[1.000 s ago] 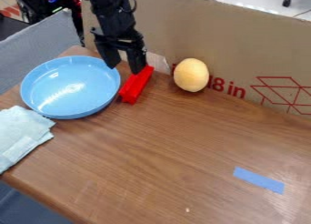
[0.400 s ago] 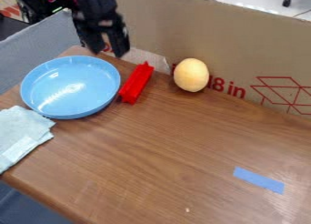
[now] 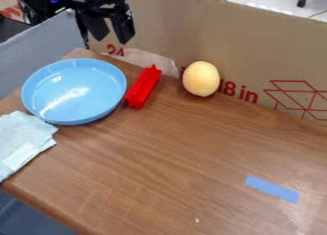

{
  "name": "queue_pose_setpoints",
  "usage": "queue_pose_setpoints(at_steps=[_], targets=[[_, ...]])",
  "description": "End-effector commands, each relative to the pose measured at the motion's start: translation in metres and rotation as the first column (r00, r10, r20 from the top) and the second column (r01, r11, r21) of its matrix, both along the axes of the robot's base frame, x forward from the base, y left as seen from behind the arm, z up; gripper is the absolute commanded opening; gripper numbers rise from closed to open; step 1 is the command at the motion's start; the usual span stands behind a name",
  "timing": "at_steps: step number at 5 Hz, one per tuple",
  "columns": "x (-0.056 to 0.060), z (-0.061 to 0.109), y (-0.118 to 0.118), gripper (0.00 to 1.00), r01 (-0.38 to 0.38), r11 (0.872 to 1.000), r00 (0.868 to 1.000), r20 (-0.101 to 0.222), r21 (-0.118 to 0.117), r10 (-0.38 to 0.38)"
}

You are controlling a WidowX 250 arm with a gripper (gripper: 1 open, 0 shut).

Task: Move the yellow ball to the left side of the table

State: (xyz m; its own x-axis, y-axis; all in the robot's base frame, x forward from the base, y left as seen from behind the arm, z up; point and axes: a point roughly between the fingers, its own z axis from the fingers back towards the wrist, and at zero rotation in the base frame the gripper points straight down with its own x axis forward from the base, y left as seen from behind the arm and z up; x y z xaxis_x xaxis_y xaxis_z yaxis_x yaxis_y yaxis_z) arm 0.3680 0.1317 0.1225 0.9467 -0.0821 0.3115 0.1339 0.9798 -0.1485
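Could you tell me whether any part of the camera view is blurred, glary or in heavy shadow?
Camera view: lighting is soft and even; the yellow ball casts only a faint shadow on the table; the blue bowl shows a mild sheen inside; the dark gripper at upper left looks slightly soft, its detail hard to read.

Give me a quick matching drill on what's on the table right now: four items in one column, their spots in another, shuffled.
Items:
1. pale yellow-orange egg-shaped ball
2. round blue plastic bowl
3. red rectangular block
4. strip of blue tape

Places:
A. flat on the bare wood near the front right
B. between the bowl and the ball
C. against the cardboard wall, by the red print
D. left side, next to a pale folded cloth

Pairs: 1-C, 2-D, 3-B, 4-A
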Motion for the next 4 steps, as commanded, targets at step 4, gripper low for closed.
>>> queue_pose_setpoints(at_steps=[4], targets=[[0.044,-0.024,-0.010,1.00,0.156,0.988,0.988,-0.008,0.001,-0.156]])
